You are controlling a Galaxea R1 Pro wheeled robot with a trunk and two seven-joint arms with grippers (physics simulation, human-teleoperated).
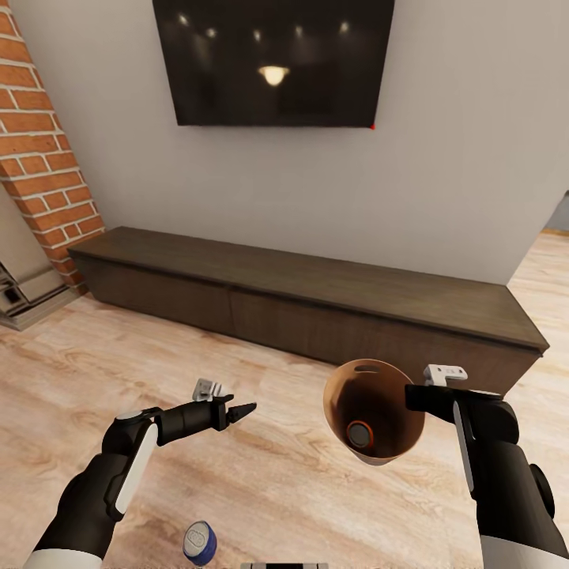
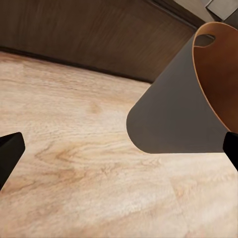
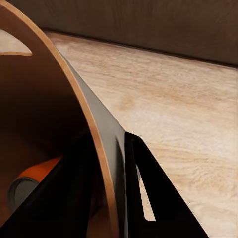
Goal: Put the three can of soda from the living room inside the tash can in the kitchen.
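Here the right gripper (image 1: 415, 397) holds the bin (image 1: 379, 395) up off the floor (image 1: 276, 466), tilted so its dark mouth faces the head camera. In the right wrist view its fingers (image 3: 148, 198) pinch the bin's rim — one inside the wall, one outside — closed on it. One orange can (image 1: 360, 434) lies at the bottom of the bin, its grey end showing; the right wrist view shows the same can (image 3: 34, 177) deep inside.

The left gripper (image 1: 241, 411) hangs over the floor, apart from the bin and to its left, holding nothing; its fingers (image 2: 10, 151) stand spread wide at the two edges of the left wrist view.

A blue-sided can (image 1: 200, 543) sits at the lower edge of the head view, near the left arm.

Behind — a long low dark cabinet (image 1: 316, 304) against the wall, a black screen (image 1: 273, 59) above it, brick (image 1: 39, 150) at the left.
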